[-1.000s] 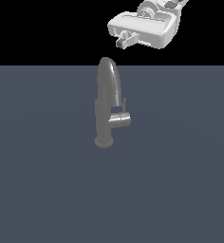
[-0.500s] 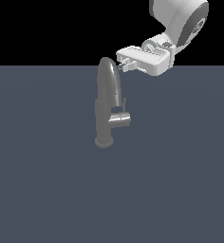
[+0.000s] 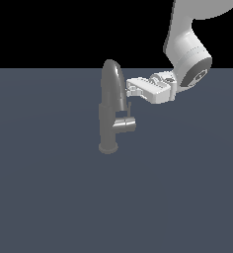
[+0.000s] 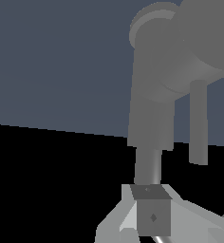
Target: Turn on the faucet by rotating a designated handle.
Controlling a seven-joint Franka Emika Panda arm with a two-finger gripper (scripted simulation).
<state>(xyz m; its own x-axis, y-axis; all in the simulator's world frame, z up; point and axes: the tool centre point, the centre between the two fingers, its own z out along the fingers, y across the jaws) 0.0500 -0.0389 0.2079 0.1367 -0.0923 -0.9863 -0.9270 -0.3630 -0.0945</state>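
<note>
The faucet (image 3: 110,108) stands upright on the dark floor, with its arched spout at the top and its flared base (image 3: 108,147) below. The handle (image 3: 125,124) is a short cylinder sticking out toward the exterior view's right, with a thin lever pin (image 3: 130,107) standing up from it. My gripper (image 3: 129,89) is level with the upper spout, just to its right and above the pin, with its jaws together and nothing held. The wrist view shows the faucet (image 4: 151,99), the pin (image 4: 198,123) and the gripper (image 4: 152,217) close up.
The white arm (image 3: 187,54) comes in from the exterior view's upper right. A flat dark grey-blue floor (image 3: 54,197) lies all around the faucet.
The gripper has come down in the exterior view, from above and right of the faucet to right beside the spout. The faucet and handle have not moved.
</note>
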